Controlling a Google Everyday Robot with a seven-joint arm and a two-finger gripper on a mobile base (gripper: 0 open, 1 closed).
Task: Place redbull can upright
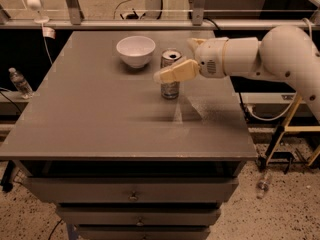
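Jaws of the gripper (174, 59) are seen spread wide around the redbull can (170, 86), which is stood straight up on the tabletop (100, 114) beside the white bowl (135, 50), so only a pull-back is likely needed.

The white arm (280, 54) reaches in level across the worktop's (100, 114) right edge; its claw (174, 59) hangs nearer the far edge (jaws apart).

Can and bowl on table
The redbull can (170, 86) stands upright on the table (100, 124), right of the bowl (135, 50); the gripper (184, 58) straddles its top, one finger before, one behind.
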